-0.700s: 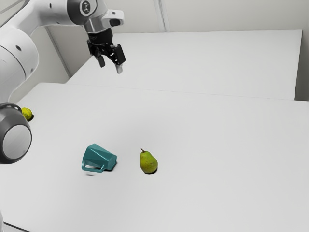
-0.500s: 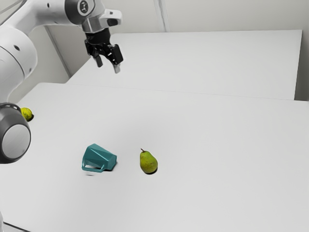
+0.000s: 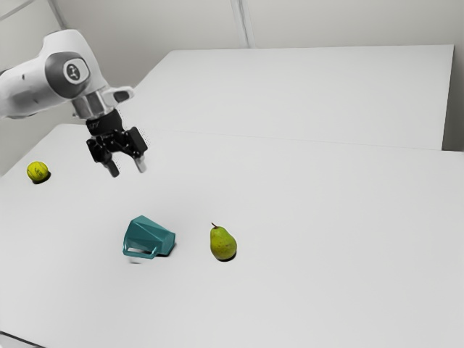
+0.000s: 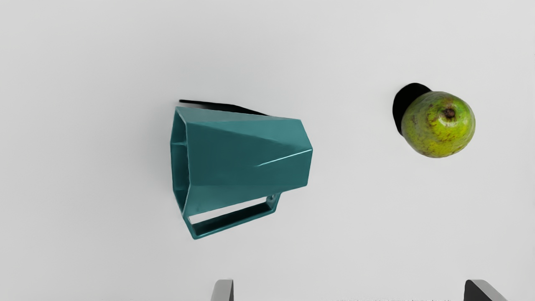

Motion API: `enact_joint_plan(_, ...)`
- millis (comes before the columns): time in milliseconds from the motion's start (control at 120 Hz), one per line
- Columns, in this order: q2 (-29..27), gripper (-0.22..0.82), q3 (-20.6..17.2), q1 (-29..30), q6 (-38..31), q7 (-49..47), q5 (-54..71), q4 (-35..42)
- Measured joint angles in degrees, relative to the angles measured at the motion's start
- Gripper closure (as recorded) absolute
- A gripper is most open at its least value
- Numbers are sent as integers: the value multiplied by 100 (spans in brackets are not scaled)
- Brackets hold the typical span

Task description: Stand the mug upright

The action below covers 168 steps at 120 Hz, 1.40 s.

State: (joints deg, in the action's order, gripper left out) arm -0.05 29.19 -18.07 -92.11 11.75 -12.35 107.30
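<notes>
My gripper (image 3: 127,169) hangs in the air above the table, on the far side of the mug in the exterior view. The teal faceted mug (image 3: 147,238) lies on its side, its base toward the pear and its handle toward the exterior view's bottom edge. In the wrist view the mug (image 4: 246,154) shows its mouth facing away from the pear, with the handle on the side nearest the fingers. Wide apart and with nothing between them, the two fingertips of the gripper (image 4: 349,290) stand open.
A green pear (image 3: 223,243) stands on the white table (image 3: 319,239), a short way from the mug's base; the wrist view shows the pear (image 4: 439,124) from above. A yellow-green round fruit (image 3: 38,172) sits near the table's edge at the exterior view's left.
In the exterior view my arm has swung left and my gripper has come down, closer to the mug. The round fruit is now fully uncovered. Mug and pear have stayed put.
</notes>
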Motion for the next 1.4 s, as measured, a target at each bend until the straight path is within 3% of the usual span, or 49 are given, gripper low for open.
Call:
enact_joint_plan(225, -834, 0, 847, -30, -356, 174, -403, 1479)
enact_joint_plan(508, -951, 0, 1568, -56, -782, 787, -806, 2252)
enact_joint_plan(875, -127, 0, 1643, -132, -1584, 1991, -2316, 2228)
enact_joint_plan(1400, 925, 0, 1634, 16, -1730, 3484, -3075, 1785)
